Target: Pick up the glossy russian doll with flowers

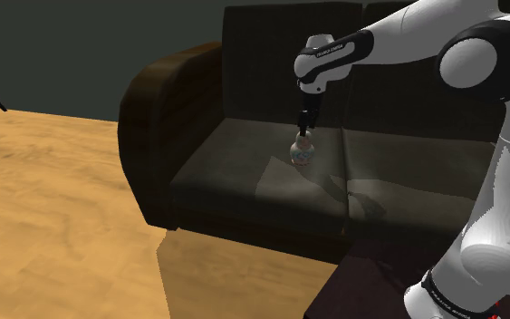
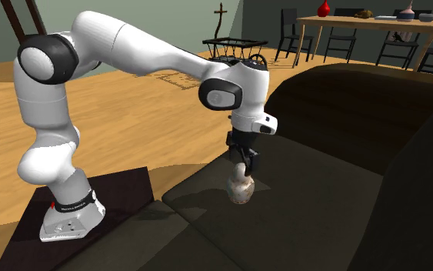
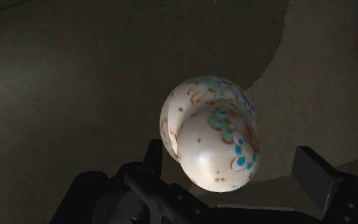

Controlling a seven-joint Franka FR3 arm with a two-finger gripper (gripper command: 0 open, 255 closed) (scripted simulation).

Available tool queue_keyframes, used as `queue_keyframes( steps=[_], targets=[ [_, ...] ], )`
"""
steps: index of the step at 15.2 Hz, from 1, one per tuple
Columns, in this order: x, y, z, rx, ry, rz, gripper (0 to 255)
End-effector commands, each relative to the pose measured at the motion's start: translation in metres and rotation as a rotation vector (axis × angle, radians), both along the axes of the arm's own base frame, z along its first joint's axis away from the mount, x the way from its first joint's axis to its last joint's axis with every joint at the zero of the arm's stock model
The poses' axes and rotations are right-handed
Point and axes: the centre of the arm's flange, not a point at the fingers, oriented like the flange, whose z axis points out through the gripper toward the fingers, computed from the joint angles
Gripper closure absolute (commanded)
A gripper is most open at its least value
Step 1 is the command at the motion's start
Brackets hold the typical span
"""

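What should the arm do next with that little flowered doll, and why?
Probably shut the end effector: its fingers stand open on either side of the doll's head, not yet clasping it, while the doll rests on the sofa seat.

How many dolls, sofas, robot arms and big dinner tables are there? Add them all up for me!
Russian doll: 1
Sofa: 1
Robot arm: 1
Dining table: 1
Total: 4
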Motion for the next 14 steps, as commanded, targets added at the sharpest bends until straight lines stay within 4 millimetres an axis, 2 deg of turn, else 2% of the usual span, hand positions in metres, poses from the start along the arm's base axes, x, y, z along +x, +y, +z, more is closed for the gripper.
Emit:
queue_keyframes(
  steps=[1, 4, 5, 14],
  targets=[
    [-0.0009, -0.0002, -0.0112, 0.000, 0.000, 0.000, 0],
    [-0.0009, -0.0002, -0.0195, 0.000, 0.000, 0.000, 0],
    [-0.0006, -0.0011, -0.0190, 0.000, 0.000, 0.000, 255],
    [-0.0009, -0.0002, -0.0195, 0.000, 0.000, 0.000, 255]
  ],
)
